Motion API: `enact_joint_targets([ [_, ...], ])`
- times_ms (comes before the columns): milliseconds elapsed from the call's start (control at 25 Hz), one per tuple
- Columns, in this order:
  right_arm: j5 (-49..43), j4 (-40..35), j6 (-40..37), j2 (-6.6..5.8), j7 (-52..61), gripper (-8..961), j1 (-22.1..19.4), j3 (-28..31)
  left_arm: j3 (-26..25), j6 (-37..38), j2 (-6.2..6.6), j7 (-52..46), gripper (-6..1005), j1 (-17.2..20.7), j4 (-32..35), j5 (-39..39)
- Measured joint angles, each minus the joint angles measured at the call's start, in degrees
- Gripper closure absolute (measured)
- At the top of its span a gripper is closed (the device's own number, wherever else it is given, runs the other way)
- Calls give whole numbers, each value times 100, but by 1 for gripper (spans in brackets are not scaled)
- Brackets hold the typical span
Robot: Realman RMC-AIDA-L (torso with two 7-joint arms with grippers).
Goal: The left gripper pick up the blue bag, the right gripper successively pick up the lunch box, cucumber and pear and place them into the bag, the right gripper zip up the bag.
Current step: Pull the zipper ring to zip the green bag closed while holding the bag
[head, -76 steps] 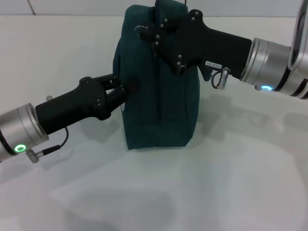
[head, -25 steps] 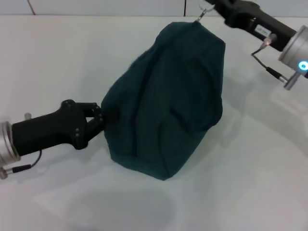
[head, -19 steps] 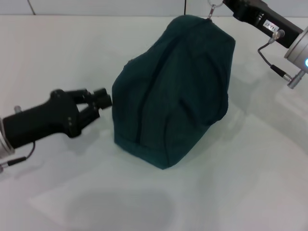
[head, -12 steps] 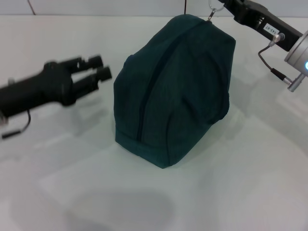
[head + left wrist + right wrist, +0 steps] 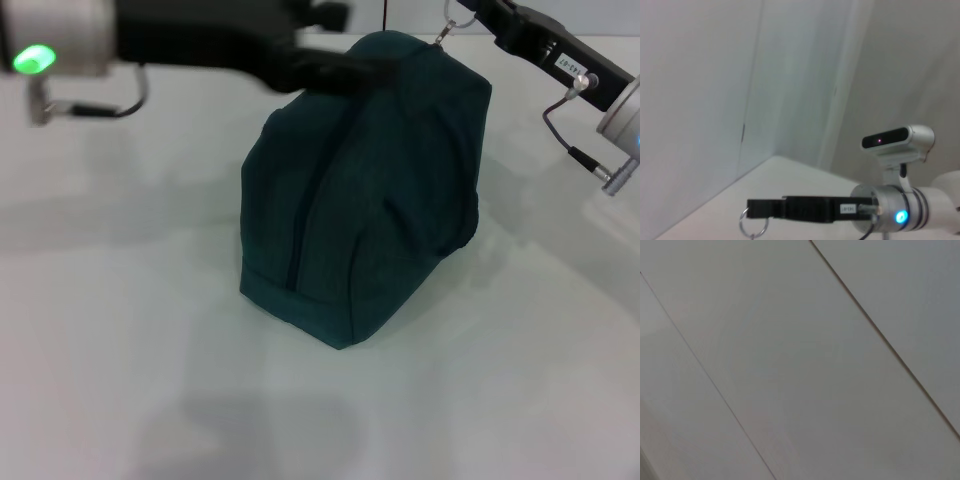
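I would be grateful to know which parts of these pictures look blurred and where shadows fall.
Head view: the left gripper is smeared by motion blur over the bag, which is sharp; soft shadows lie on the table in front of it. Left wrist view: the right gripper is fairly sharp. Right wrist view: only flat grey panels.

The blue bag (image 5: 365, 190) stands on the white table in front of me. It is dark teal-blue, made of soft cloth, and it looks full and rounded. It leans a little, with its top toward the far right. A dark zipper line runs from the top down its front side. I cannot see the lunch box, cucumber or pear.
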Motion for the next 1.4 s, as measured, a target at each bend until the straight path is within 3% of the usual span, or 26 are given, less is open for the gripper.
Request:
enact_joint_targets([
  [80,1,2,-2,0,1,936,7,0,440,-298,-6,-663,169,-93,462,385],
  [200,3,4,-18,-1,2,936,10,0,952,-700,-4,-1381,138,-214,794,853],
  [600,7,4,-23,-1,5,936,-1,0,2019,-1473,-21,-2272,118,-340,883,2414],
  [1040,7,3,-6,-1,6,936,-5,-16,2086,-1529,-15,-2380,125,-307,800,2606],
  [1400,6,52,-26,-1,6,936,7,-2,2045,-1529,0,-2302,299,-286,812,2615],
])
